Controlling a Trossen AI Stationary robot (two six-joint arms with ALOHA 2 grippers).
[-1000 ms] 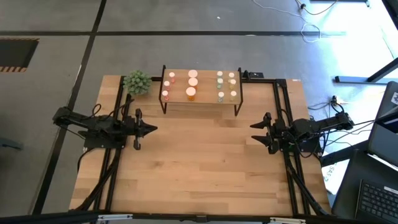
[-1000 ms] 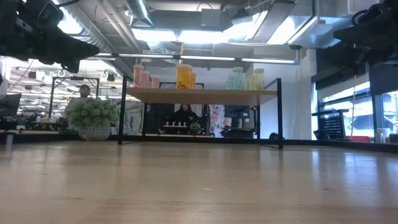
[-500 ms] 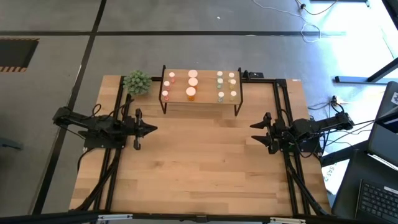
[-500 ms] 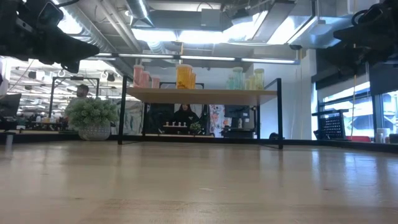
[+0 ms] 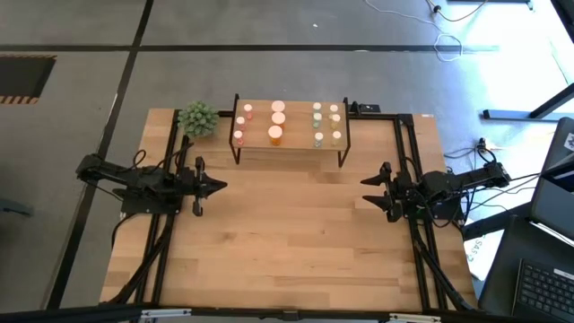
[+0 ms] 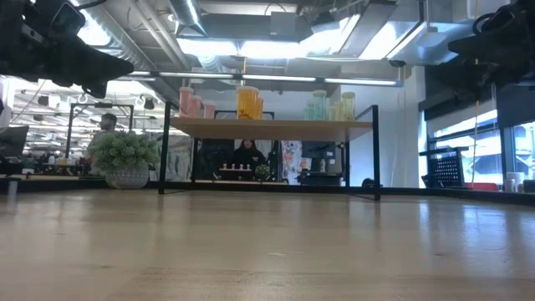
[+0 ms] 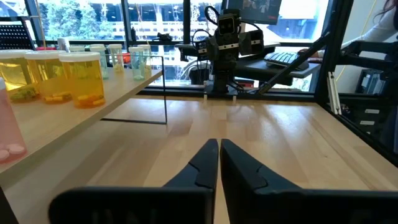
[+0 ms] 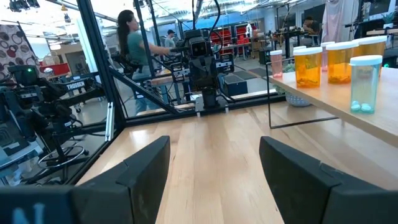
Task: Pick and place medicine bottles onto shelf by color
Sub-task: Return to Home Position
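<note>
Bottles (image 5: 275, 135) are ranged on the shelf (image 5: 296, 136) at the table's (image 5: 287, 242) far edge. Left gripper (image 5: 219, 187) is seen closed, right gripper (image 5: 366, 191) spread.

Left gripper (image 5: 218, 187) and right gripper (image 5: 369, 194) face each other across the table (image 5: 287, 251). The shelf (image 5: 296, 126), bearing the medicine bottles (image 5: 275, 135), stands rightward of the left jaws and leftward of the right jaws. A potted plant (image 5: 197, 118) sits beside its end nearer the left jaws.

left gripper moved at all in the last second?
No. In the high view the left gripper sits at the same spot as before, in front of the left end of the shelf.
</note>
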